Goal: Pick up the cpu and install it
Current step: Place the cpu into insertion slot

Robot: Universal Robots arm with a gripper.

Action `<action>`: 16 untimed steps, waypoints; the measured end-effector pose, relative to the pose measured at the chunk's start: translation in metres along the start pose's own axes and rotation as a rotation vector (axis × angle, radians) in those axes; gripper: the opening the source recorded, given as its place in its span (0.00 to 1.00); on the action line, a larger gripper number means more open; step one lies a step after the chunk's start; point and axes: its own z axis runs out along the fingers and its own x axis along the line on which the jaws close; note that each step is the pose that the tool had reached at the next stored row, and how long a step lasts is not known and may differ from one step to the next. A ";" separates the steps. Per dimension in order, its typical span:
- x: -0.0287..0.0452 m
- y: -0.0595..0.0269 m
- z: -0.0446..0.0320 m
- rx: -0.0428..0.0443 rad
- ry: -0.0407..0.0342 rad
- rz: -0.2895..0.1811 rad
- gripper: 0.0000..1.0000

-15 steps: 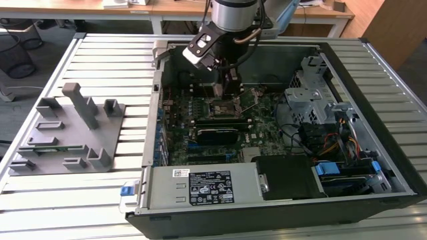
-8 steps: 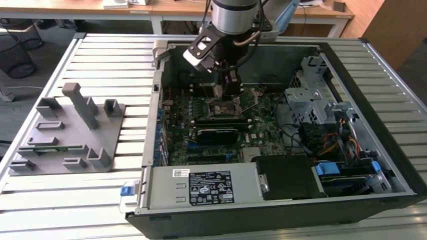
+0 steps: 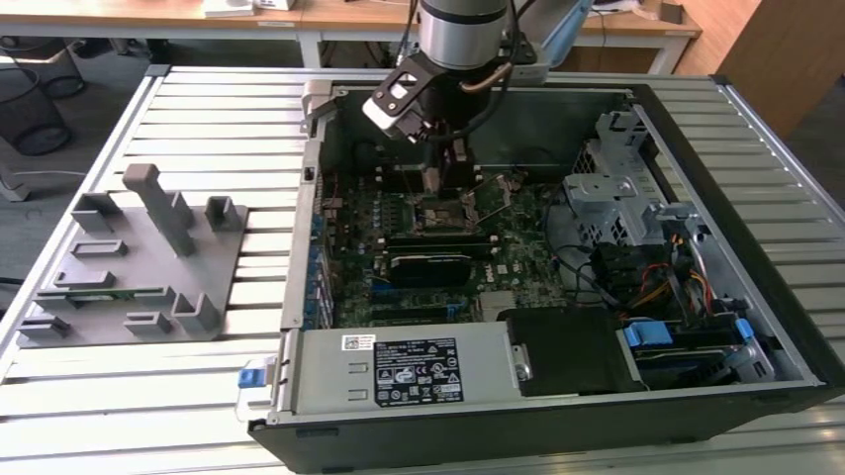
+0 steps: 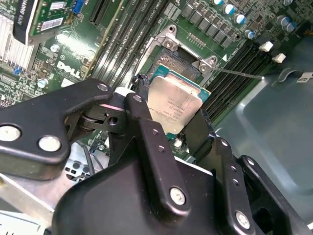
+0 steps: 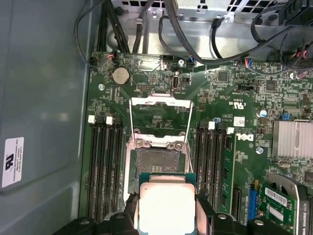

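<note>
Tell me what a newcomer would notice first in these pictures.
The shiny silver cpu stands out, clamped in the black gripper close to the open socket on the green motherboard. In the exterior view, the arm reaches down into an open computer case lying on a slatted table, with a grey fixture block on the exterior view's left.

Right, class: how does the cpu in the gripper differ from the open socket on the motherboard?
The cpu has a shiny silver top; the socket shows a dark, finely patterned bed. The cpu is held in the gripper; the socket sits fixed on the motherboard, its frame swung open. Both are square and close in footprint.
</note>
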 end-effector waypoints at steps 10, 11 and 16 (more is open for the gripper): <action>0.0032 0.0006 0.0101 -0.0004 0.0001 0.015 0.54; 0.0034 0.0007 0.0112 -0.0004 0.0002 0.014 0.54; 0.0044 0.0011 0.0162 -0.0004 0.0003 0.014 0.54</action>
